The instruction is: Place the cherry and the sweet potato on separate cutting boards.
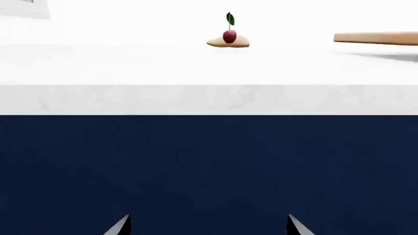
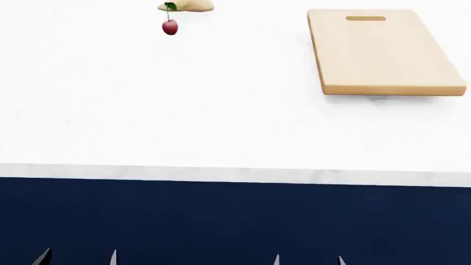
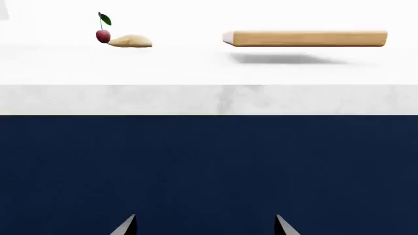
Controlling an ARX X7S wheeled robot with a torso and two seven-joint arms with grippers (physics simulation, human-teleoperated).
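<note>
The cherry (image 2: 170, 27), dark red with a stem and green leaf, sits far back left on the white counter, just in front of the pale tan sweet potato (image 2: 187, 6). One light-wood cutting board (image 2: 379, 52) with a slot handle lies at the back right; no second board shows. Cherry (image 1: 229, 35), sweet potato (image 1: 236, 42) and board edge (image 1: 375, 38) show in the left wrist view, and also in the right wrist view: cherry (image 3: 103, 35), sweet potato (image 3: 130, 41), board (image 3: 306, 38). My left gripper (image 2: 77, 257) and right gripper (image 2: 309, 259) are open, empty, low before the counter front.
The white counter (image 2: 220, 110) has a marble front edge (image 2: 235, 175) above a dark navy cabinet face (image 2: 235, 221). Both grippers sit below the counter's top level, facing the cabinet face. A pale object (image 1: 25, 9) shows at the far back in the left wrist view.
</note>
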